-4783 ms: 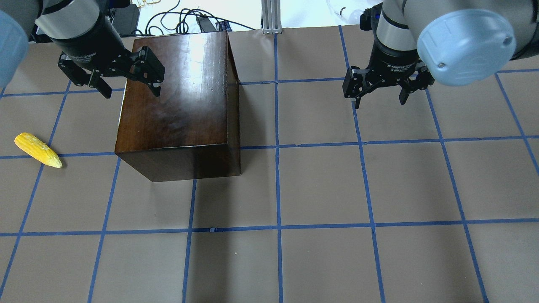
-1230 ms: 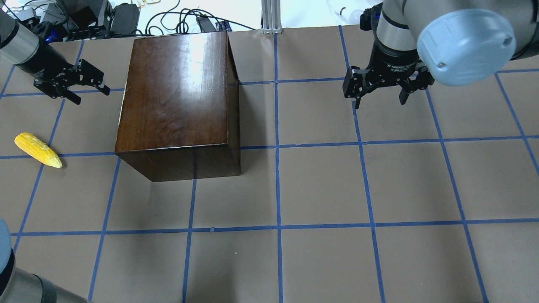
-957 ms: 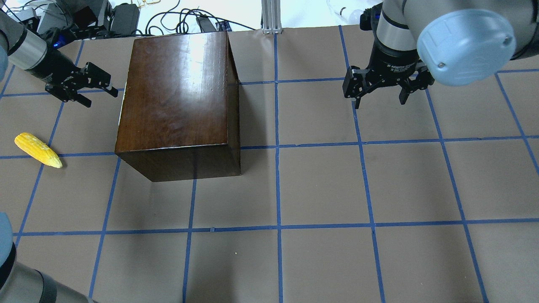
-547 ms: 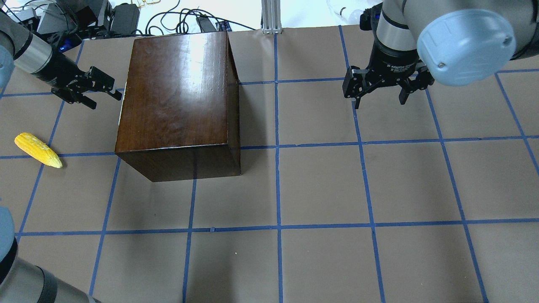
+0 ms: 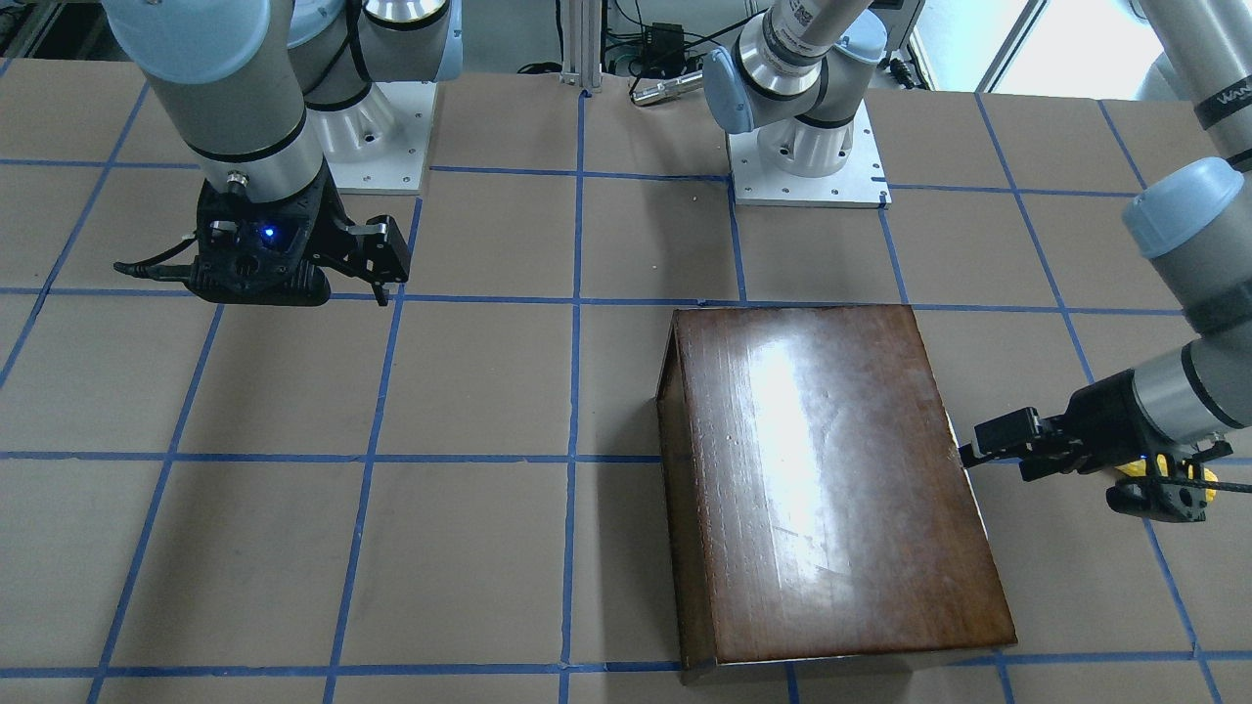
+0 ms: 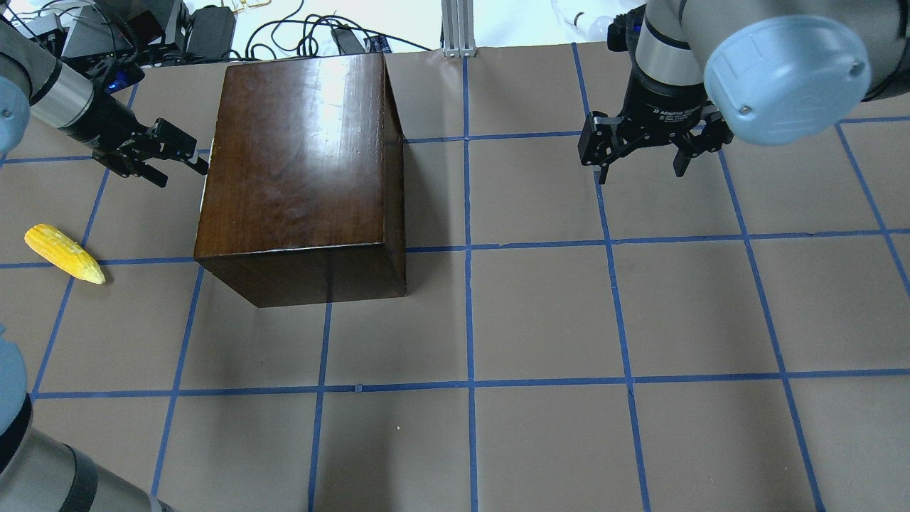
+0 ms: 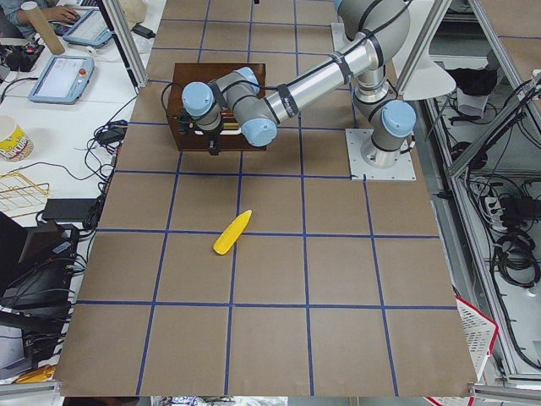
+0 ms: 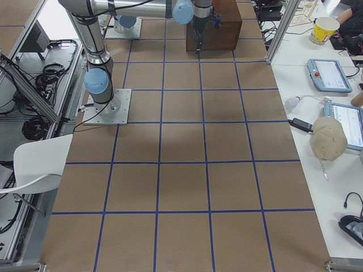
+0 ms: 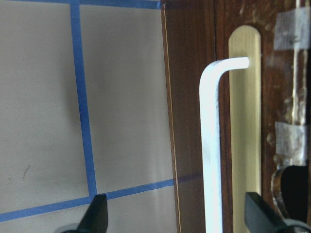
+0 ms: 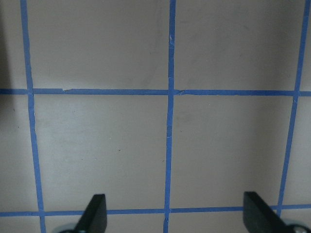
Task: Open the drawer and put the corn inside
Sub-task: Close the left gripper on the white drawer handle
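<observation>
The glossy dark-brown box stands at the back left of the table and also shows in the front-facing view. Its drawer is shut. The drawer's dark front panel, with a white handle on a brass plate, fills the right half of the left wrist view. My left gripper is open and empty, level with the box's left face, its fingertips close to the panel either side of the handle. The yellow corn lies on the table to the left of the box. My right gripper is open and empty above the table at the back right.
The table is brown paper with a blue tape grid. Cables and electronics lie beyond the back edge behind the box. An aluminium post stands at the back middle. The right wrist view shows only bare table.
My left gripper has come down from over the box's top to its left side and moved right, up to the drawer front. The right arm, box and corn have not moved.
</observation>
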Available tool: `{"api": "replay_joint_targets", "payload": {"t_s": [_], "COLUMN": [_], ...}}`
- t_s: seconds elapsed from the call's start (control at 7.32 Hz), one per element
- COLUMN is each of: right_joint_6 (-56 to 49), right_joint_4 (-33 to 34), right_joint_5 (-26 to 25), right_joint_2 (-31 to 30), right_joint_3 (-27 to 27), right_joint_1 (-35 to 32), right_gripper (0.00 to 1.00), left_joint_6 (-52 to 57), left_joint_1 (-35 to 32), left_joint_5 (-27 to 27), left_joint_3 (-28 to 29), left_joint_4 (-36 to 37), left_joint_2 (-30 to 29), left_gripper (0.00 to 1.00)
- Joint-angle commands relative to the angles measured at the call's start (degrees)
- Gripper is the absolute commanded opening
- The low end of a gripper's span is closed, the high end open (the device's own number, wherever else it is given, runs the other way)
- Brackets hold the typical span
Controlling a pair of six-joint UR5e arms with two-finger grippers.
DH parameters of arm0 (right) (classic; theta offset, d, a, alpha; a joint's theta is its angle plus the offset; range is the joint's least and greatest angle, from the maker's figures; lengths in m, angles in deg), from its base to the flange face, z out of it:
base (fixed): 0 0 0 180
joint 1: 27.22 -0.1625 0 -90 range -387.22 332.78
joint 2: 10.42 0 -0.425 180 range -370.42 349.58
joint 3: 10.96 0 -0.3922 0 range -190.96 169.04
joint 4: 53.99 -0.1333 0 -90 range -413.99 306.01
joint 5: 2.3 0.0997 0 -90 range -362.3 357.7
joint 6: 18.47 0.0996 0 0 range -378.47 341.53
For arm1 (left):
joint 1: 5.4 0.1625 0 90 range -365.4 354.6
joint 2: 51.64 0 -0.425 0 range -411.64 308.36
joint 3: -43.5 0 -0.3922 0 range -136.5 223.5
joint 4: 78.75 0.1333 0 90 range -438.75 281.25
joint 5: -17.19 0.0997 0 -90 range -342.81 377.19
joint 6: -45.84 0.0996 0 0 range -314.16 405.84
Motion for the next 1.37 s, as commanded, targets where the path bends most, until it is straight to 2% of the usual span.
{"api": "replay_joint_targets", "payload": {"t_s": [0.0, 1.23], "right_joint_6": [0.0, 0.0], "right_joint_4": [0.0, 0.0], "right_joint_5": [0.0, 0.0], "right_joint_2": [0.0, 0.0], "right_joint_3": [0.1, 0.0], "right_joint_1": [0.0, 0.0], "right_gripper": [1.0, 1.0], "left_joint_6": [-1.5, -3.0], "left_joint_1": [0.0, -0.2], "left_joint_5": [-0.1, 0.0], "left_joint_3": [0.2, -0.9], "left_joint_4": [0.0, 0.1], "left_joint_2": [-0.6, -2.2], "left_gripper": [1.0, 1.0]}}
